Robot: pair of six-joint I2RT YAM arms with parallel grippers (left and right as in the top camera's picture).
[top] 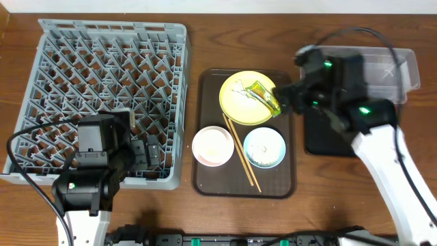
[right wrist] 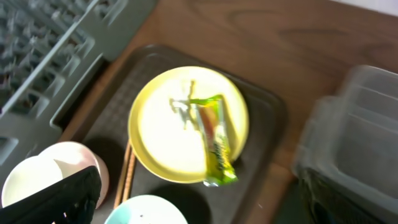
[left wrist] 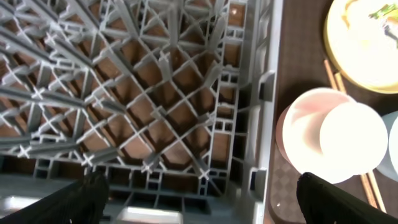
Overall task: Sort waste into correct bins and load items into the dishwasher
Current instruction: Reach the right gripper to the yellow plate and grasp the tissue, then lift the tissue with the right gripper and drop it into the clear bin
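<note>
A yellow plate (top: 240, 104) on the brown serving tray carries a green-and-yellow snack wrapper (top: 265, 96) and a white paper scrap (top: 237, 88). A pinkish-white bowl (top: 213, 146), a light blue bowl (top: 265, 147) and two chopsticks (top: 242, 152) lie below it. My right gripper (top: 287, 96) is open and empty, above the tray's right edge; its view shows the wrapper (right wrist: 214, 140) on the plate (right wrist: 168, 137). My left gripper (top: 145, 154) is open and empty over the grey dish rack's (top: 102, 75) front right corner, and the pink bowl (left wrist: 329, 143) shows beside it in the left wrist view.
The brown serving tray (top: 205, 181) sits in the middle. A clear tub (top: 403, 68) stands at the back right and shows in the right wrist view (right wrist: 360, 124). A black tray (top: 324, 140) lies in front of it, partly under my right arm.
</note>
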